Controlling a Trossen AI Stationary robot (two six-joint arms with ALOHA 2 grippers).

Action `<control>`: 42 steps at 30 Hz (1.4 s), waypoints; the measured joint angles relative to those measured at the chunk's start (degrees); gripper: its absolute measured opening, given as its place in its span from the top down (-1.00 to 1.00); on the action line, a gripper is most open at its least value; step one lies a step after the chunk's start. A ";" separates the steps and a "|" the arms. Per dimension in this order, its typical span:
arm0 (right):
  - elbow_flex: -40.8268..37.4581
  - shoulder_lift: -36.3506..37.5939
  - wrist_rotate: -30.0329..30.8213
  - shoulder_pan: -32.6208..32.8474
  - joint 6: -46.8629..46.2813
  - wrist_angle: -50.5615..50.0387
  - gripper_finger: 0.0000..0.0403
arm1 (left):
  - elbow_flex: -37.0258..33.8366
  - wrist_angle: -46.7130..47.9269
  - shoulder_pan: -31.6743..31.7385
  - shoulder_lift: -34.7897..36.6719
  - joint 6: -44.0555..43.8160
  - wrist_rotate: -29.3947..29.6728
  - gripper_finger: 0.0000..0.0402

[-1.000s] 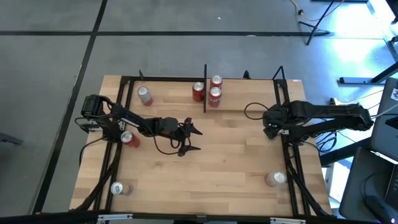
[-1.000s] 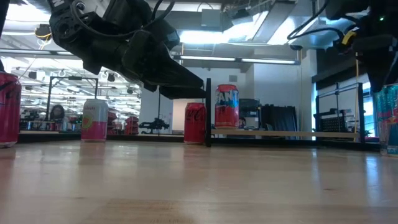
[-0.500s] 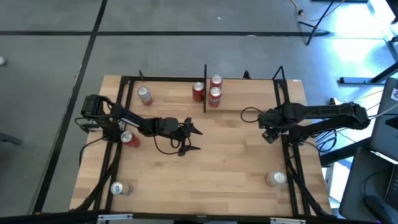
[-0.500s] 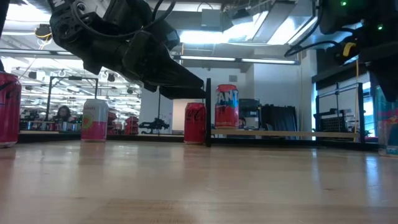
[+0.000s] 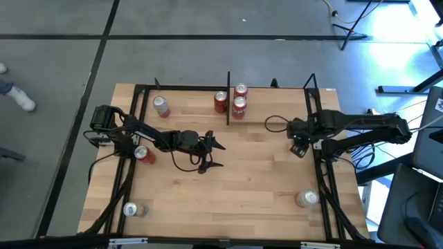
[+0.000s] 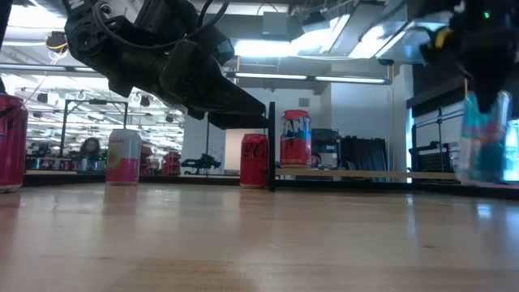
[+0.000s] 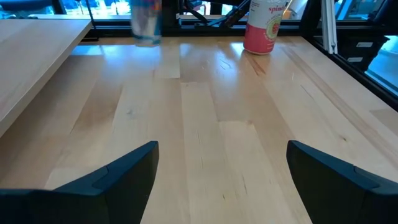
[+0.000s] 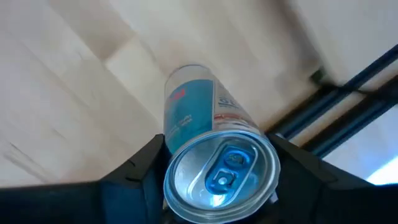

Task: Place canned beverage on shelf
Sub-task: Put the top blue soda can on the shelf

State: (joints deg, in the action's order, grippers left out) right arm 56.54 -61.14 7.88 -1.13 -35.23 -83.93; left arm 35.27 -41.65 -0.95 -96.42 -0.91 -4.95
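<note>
My right gripper (image 5: 298,143) is shut on a blue can (image 8: 205,134) over the table's right side, just in front of the shelf's right end. The can also shows in the low view (image 6: 484,138). The shelf (image 5: 273,105) is a pale board in black uprights at the far edge, and its board shows raised in the low view (image 6: 365,173). Two cans (image 5: 239,105) stand on its left end, and an orange one shows in the low view (image 6: 296,138). My left gripper (image 5: 212,154) is open and empty above the table's middle. My right gripper pinches the blue can just below its top rim (image 8: 169,163), one finger (image 8: 134,180) on each side of the round wall. The fingers come from above, pointing down. The can hangs about upright below them, its bottom (image 6: 482,177) clear of the table.
A red can (image 5: 220,102) stands on the table left of the shelf's black divider (image 5: 228,97). Other cans stand at the far left (image 5: 160,106), under the left arm (image 5: 143,153), near left (image 5: 131,209) and near right (image 5: 306,199). Bare wood lies in the middle.
My right gripper has closed on the blue can. The can has been lifted clear of the table and stays about upright.
</note>
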 joint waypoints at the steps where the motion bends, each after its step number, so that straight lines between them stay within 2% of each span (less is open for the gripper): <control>1: 1.70 -0.10 1.16 0.00 1.21 0.33 -0.04 | 0.00 -0.02 0.00 0.00 -0.02 0.00 -0.66; 7: 13.43 -5.80 6.81 -2.08 11.46 1.83 -0.03 | 0.02 -0.04 0.02 0.00 -0.02 0.00 -0.66; 12: 23.46 -14.14 9.65 -8.71 22.58 2.05 -0.03 | 0.02 -0.02 0.01 0.00 -0.06 0.00 -0.66; 17: 33.07 -23.37 7.54 -17.48 33.23 2.03 -0.02 | 0.02 0.00 0.01 0.00 -0.11 -0.27 -0.66; 23: 42.04 -34.04 4.18 -26.40 41.61 2.02 -0.03 | 0.02 0.02 -0.42 0.00 -0.10 -0.44 -0.66; 32: 47.76 -45.01 0.54 -31.34 49.72 4.40 -0.04 | 0.02 0.01 -1.03 0.00 -0.04 -0.47 -0.66; 42: 47.82 -47.59 -1.69 -32.00 52.05 8.97 -0.05 | 0.02 0.02 -1.03 0.00 -0.02 -0.46 -0.66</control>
State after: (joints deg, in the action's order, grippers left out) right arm 104.36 -108.73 6.19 -33.12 16.82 -74.97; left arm 35.29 -41.63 -1.98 -96.42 -0.93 -5.41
